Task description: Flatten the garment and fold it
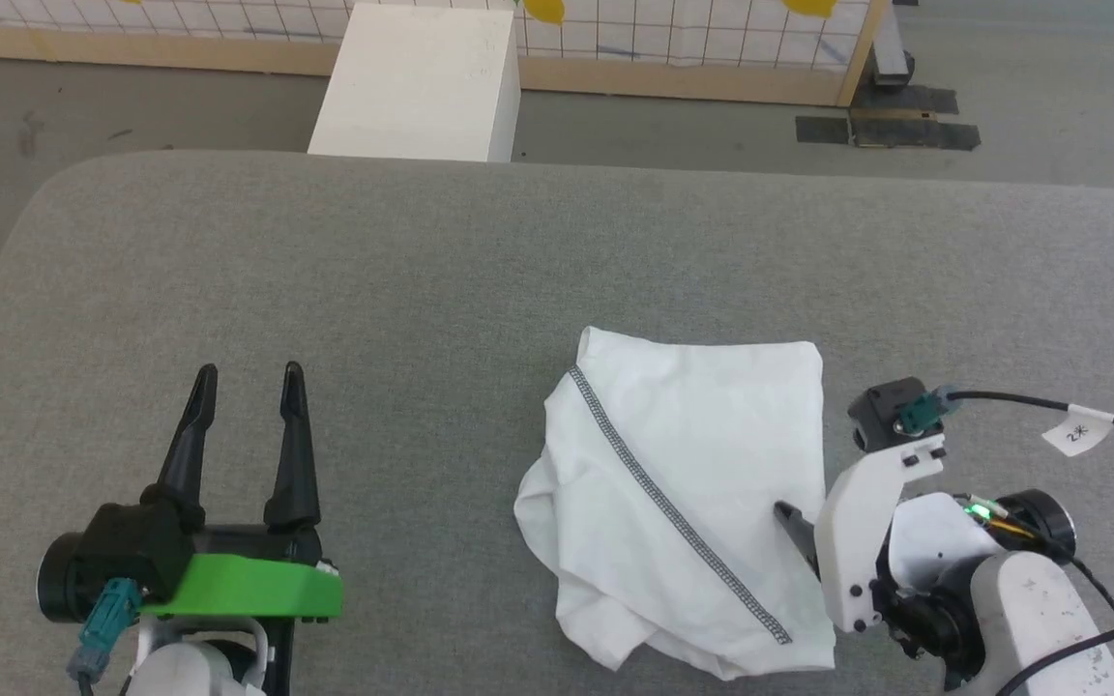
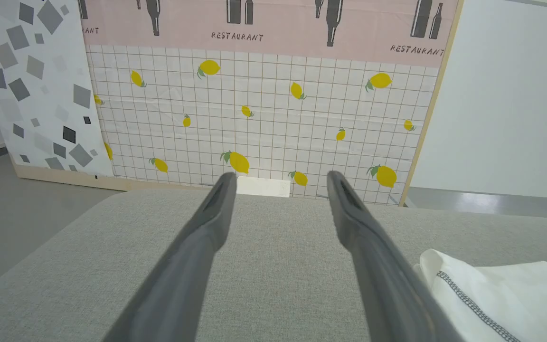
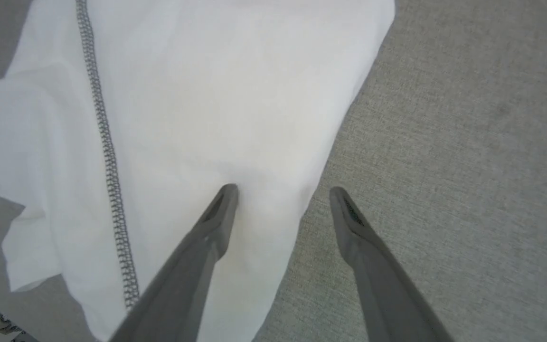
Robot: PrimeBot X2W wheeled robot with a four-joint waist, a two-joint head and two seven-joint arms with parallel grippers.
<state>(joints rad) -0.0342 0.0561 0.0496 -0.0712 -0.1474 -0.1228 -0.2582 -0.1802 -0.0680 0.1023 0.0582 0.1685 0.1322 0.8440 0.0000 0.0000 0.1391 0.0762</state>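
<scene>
Noting garment point(image 1: 712, 425) folded into a rough rectangle, lying right of centre on grey counter point(image 1: 325, 271), dark zigzag seam point(image 1: 659, 498) slanting across top layer. Right pincer point(image 3: 283, 192) spread wide at garment's right edge, one finger point(image 3: 207, 232) over cloth, the other over bare counter, gripping nothing. Left pincer point(image 1: 249, 372) spread too, well apart at lower left. White box point(image 1: 422, 87) beyond far edge.
</scene>
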